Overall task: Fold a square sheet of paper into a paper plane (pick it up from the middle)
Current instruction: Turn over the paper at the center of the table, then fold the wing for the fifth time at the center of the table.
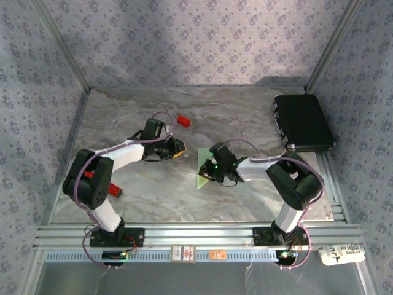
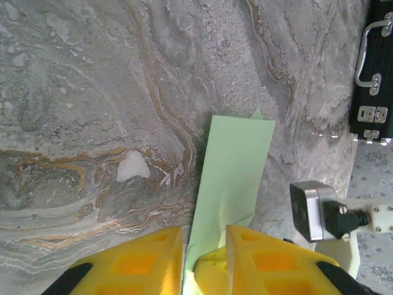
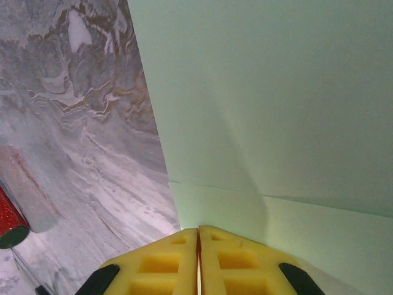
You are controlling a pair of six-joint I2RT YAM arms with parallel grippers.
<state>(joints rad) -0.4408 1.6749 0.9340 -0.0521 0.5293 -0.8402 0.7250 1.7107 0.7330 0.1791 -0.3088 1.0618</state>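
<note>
Marbled worktop (image 1: pixel 245 123) carries the square sheet of paper (image 1: pixel 200 178) at centre of the overhead view, pressed near its edge by the closed right tool (image 3: pixel 198 236), probably to steady the fold, while the left tool (image 2: pixel 204 246) stands narrowly open, empty.

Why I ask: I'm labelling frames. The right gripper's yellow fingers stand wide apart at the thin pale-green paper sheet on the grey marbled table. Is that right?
No. The right gripper has its yellow fingers pressed together, not wide apart; the right wrist view shows it. The rest stands: they are at the thin pale-green paper sheet on the grey marbled table.
</note>
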